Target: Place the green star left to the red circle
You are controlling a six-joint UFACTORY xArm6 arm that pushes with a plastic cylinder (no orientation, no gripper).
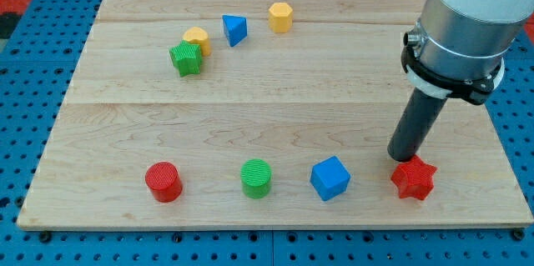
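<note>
The green star (186, 58) lies at the board's upper left, touching a yellow block (198, 40) just above and to its right. The red circle (163, 181) stands near the board's bottom edge at the left. My tip (401, 157) is far to the view's right, just above and left of a red star (414, 179), close to it or touching it. The tip is far from both the green star and the red circle.
A blue triangle (235, 29) and a yellow hexagon (280, 17) lie near the board's top. A green circle (256, 178) and a blue cube (329, 178) sit along the bottom row between the red circle and the red star. The wooden board (284, 99) rests on a blue pegboard.
</note>
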